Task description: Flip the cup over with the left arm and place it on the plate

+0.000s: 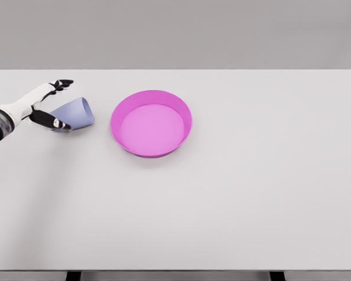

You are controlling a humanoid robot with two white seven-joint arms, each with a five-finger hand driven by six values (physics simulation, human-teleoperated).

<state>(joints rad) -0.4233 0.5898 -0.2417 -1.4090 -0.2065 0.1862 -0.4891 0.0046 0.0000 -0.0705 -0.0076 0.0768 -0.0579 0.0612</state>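
The landmark is a round magenta plate with a raised rim (pixel 151 123), which sits on a wide, flat, pale grey table (pixel 222 205), somewhat left of the table's middle and nearer its far edge. To the left of this plate, close to it but not touching, lies a small pale blue-lavender cup (pixel 76 112), tipped on its side with its wider end turned toward the plate. Further left again, the white left arm enters from the picture's left edge, and its left hand (pixel 50 105), white with dark fingers, is positioned at the cup's narrower end. The fingers are spread apart: one dark finger group extends above the cup on the side away from the camera, another lies below it on the near side, so that the cup sits between them. Whether the fingers press on the cup or merely bracket it cannot be determined from this view. The plate holds nothing.
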